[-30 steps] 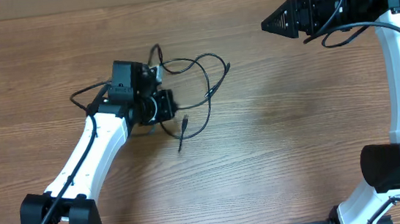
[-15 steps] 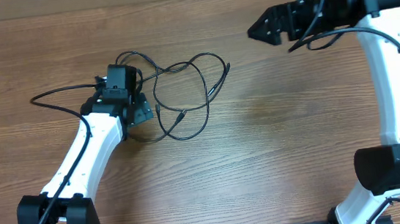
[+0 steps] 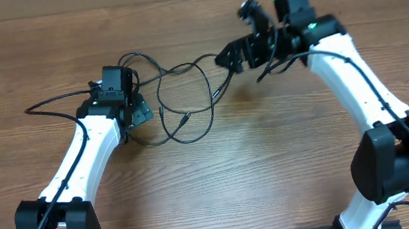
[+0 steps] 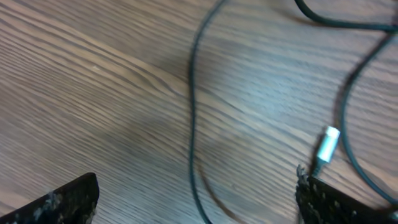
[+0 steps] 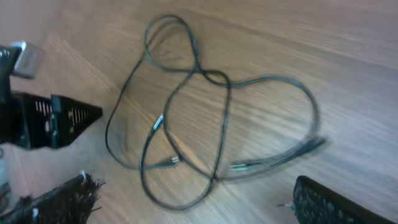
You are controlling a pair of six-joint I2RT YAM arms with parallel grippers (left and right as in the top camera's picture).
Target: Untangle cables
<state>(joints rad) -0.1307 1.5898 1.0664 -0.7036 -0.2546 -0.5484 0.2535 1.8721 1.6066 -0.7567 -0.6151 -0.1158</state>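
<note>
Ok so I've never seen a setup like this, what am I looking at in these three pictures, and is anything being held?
This is a robot with two white arms, the left arm and the right arm, at a wooden table. Each ends in a two-finger gripper. One picture looks down from above. The other two come from cameras on the wrists, so the dark shapes at their bottom corners are that gripper's own fingers. On the table lie thin black cables, loosely looped and crossing each other. The left gripper is at their left side, the right gripper near their right side. Both are open and hold nothing.
</note>
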